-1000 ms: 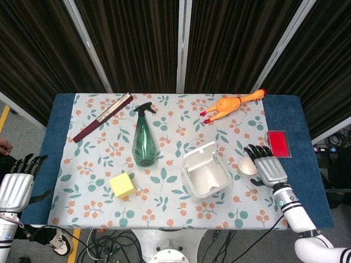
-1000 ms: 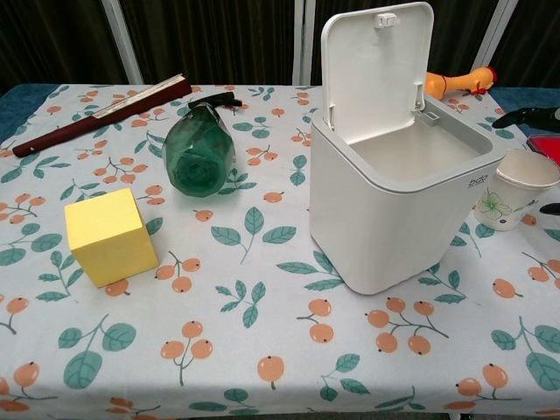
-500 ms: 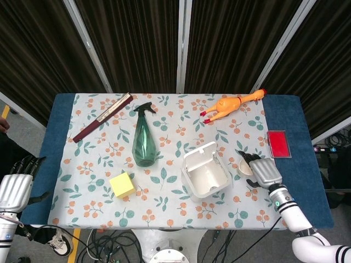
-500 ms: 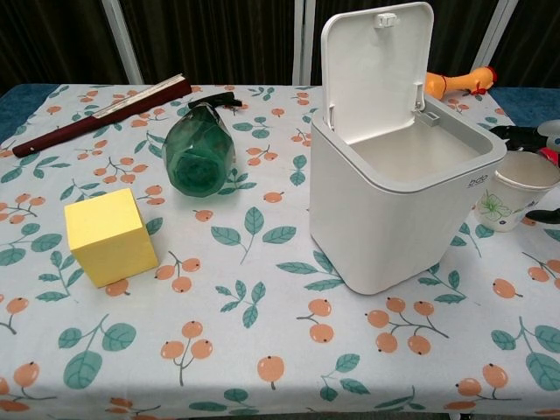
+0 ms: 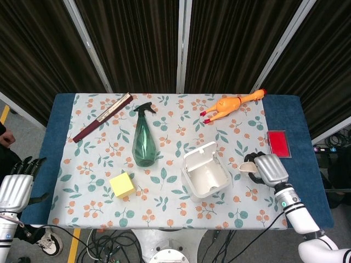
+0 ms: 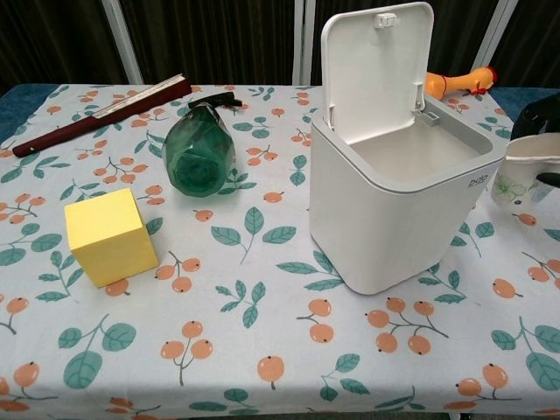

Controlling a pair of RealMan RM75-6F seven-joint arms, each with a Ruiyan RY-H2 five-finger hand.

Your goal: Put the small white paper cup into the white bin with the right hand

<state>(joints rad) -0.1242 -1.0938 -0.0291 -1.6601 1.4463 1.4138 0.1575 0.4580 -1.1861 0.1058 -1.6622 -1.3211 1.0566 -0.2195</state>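
Note:
The small white paper cup (image 5: 247, 166) with a flower print (image 6: 518, 175) hangs a little above the tablecloth, just right of the white bin. My right hand (image 5: 271, 169) grips it from the right side; in the chest view only dark fingers (image 6: 535, 123) show around the cup at the frame's edge. The white bin (image 5: 189, 185) stands right of centre with its lid flipped up and its inside bare (image 6: 385, 227). My left hand (image 5: 15, 186) hangs off the table's lower left corner, fingers apart and holding nothing.
A green spray bottle (image 5: 145, 137) lies left of the bin, with a yellow cube (image 5: 122, 184) in front of it. A dark red folded fan (image 5: 103, 117) lies far left, a rubber chicken (image 5: 233, 105) at the back right, and a red card (image 5: 278, 143) behind my right hand.
My right hand has closed its fingers around the cup and raised it off the table. The left hand has hardly moved.

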